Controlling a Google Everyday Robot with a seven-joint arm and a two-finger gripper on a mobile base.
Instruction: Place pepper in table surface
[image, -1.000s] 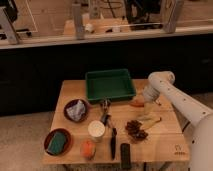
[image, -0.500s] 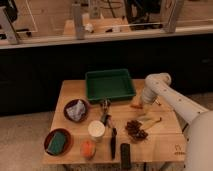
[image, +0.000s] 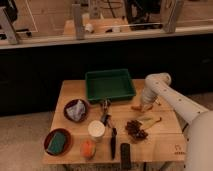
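The white arm (image: 167, 96) is reaching across the table's right half, slightly lower than it was a second ago, bringing the gripper (image: 145, 103) down close beside the pepper (image: 136, 107). The pepper is lying on the wooden table (image: 165, 142), roughly where it was before, just off the front right corner of the green tray (image: 110, 86). The gripper is hanging at the pepper's right end, and it cannot be told whether it is grasping the pepper or has let go. The task is not finishing yet, though the pepper appears to be resting on wood, not in the tray. Along the near edge, a dark flat device (image: 125, 151), an orange fruit (image: 88, 148) and a red bowl (image: 57, 142) holding a green sponge are sitting in a row. Behind them are a white cup (image: 96, 129), a dark clump (image: 136, 129) and a yellowish stick (image: 151, 120), then a second bowl (image: 76, 110) holding something crumpled. Beyond the table a dark low wall is running across the room, with a long ledge and a lit floor behind it.
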